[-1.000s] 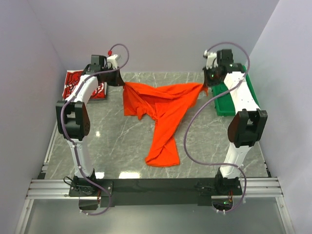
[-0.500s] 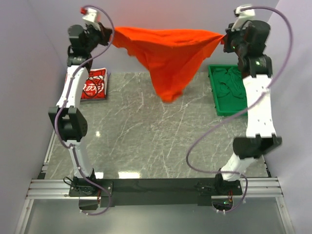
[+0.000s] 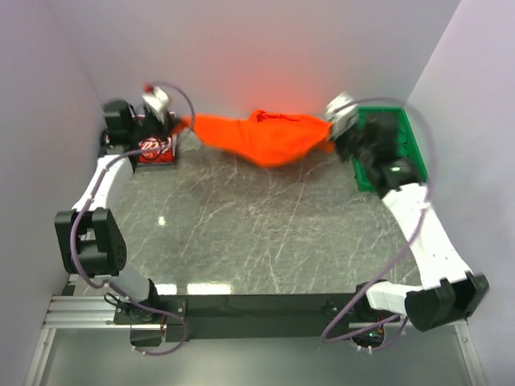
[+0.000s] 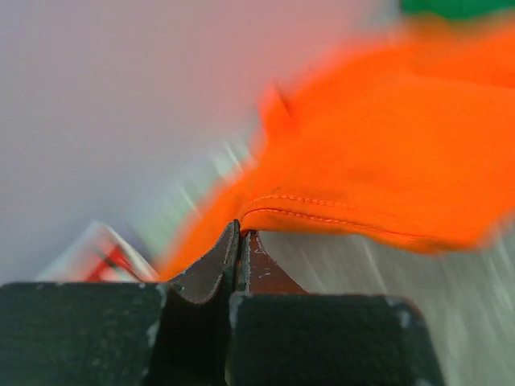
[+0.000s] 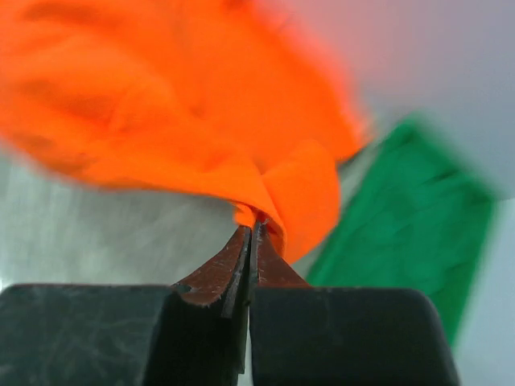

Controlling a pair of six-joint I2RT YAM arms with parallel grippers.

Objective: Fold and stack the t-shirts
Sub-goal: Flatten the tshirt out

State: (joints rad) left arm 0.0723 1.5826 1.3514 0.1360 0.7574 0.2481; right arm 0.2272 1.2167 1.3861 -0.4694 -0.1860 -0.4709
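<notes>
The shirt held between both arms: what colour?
Plain bright orange shirt; top external view shows it best.

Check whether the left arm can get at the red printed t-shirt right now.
Within range, probably, but not to grasp. The left gripper sits right by the red t-shirt, yet its jaws are shut on the orange t-shirt, stretched across to the right gripper. It must let go first.

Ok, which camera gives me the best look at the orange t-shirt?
Top external. It alone shows the whole orange t-shirt, strung between the left fingers and right fingers near the back wall. Each wrist view gives only a blurred corner pinched in its own shut fingers; the left one shows a stitched hem.
</notes>
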